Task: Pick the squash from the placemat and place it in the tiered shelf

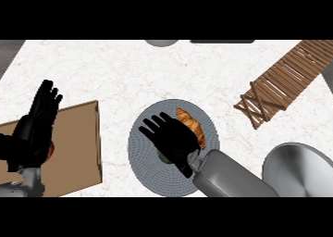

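- Head view: the right hand (170,139) hovers over the round grey placemat (147,176) near the middle of the table (128,69), its fingers (152,124) spread wide and straight, holding nothing.
- The squash (191,126) lies on the placemat at about 1 o'clock of its centre, an orange, elongated thing just beside the hand's fingers at their 3 o'clock side; whether they touch it cannot be told.
- A small dark patch shows under the palm, too hidden to name.
- Judged by its look, the squash is stiff and fairly light, with a smooth rind that could slide between the fingers; a hold across its middle, fingers on one long side and thumb on the other, seems the safest.
- The wooden tiered shelf (282,78) stands at 2 o'clock from the placemat, well apart from it, with bare table between the two, so nothing blocks a straight carry.
- A large metal bowl (305,172) sits at 4 o'clock, just beside the right forearm; a wide swing of the arm could brush it.
- The left hand (38,125) rests at 9 o'clock over a brown board (80,148), fingers straight and up, empty.
- At 12 o'clock, on the far edge, a grey round thing (161,42) and a dark thing show only in part.
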You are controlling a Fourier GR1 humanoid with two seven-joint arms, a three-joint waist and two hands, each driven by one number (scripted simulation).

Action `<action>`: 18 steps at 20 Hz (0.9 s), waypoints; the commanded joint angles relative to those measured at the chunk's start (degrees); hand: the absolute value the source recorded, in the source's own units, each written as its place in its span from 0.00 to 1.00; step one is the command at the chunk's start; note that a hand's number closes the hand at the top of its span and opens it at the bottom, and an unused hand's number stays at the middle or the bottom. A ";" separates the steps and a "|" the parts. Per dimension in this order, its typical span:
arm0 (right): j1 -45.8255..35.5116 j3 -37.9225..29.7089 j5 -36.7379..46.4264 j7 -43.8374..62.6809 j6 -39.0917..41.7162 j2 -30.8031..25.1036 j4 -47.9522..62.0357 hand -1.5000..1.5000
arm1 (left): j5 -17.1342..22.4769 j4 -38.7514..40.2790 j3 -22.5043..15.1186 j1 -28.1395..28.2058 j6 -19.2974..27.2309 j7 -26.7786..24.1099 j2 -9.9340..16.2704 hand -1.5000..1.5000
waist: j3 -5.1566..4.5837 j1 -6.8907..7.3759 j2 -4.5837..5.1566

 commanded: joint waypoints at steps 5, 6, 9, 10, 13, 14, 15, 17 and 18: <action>3.79 -1.00 7.41 -6.19 -4.89 5.18 6.23 0.00 | -3.55 0.51 0.14 -2.24 0.34 2.07 -3.13 0.50 | 0.01 -0.11 0.00; 1.27 -4.13 7.31 -7.90 -3.47 5.87 8.27 0.00 | -1.78 -0.38 3.12 -1.39 -2.58 1.76 -0.78 0.50 | 0.00 0.02 0.00; 2.65 -5.33 9.38 -11.15 -5.90 5.24 10.61 0.00 | -1.82 3.77 3.34 -0.49 -4.33 -1.97 -2.81 0.50 | -0.01 -0.10 0.03; 4.79 -5.34 10.35 -10.02 -5.67 5.46 9.19 0.00 | -2.64 2.77 3.55 0.04 -3.67 -2.60 -3.45 0.50 | -0.01 -0.13 0.00; -0.07 -2.36 5.18 -6.97 -8.08 6.05 15.37 0.00 | -2.51 -0.72 4.71 -1.60 -4.05 2.39 -1.45 0.50 | 0.01 0.44 0.05; 6.20 -3.46 10.56 -10.68 -8.25 5.28 12.45 0.00 | -5.50 -1.12 1.69 -0.27 -1.35 1.58 -4.64 0.50 | 0.00 -0.12 -0.04; 1.01 -1.41 6.47 -7.21 -5.76 6.06 14.95 0.00 | -3.52 3.31 3.72 -1.14 -4.30 -1.56 -3.88 0.50 | -0.01 0.22 0.05; 0.31 -5.15 10.63 -10.91 -2.21 5.54 15.51 1.00 | -4.66 2.96 3.14 0.03 -3.51 -2.51 -4.93 0.50 | -0.01 -0.04 0.01; 2.16 -3.96 10.87 -14.18 -8.47 6.06 18.75 1.00 | -5.64 -1.38 2.00 1.79 -2.90 0.64 -5.22 0.50 | 0.01 0.19 0.02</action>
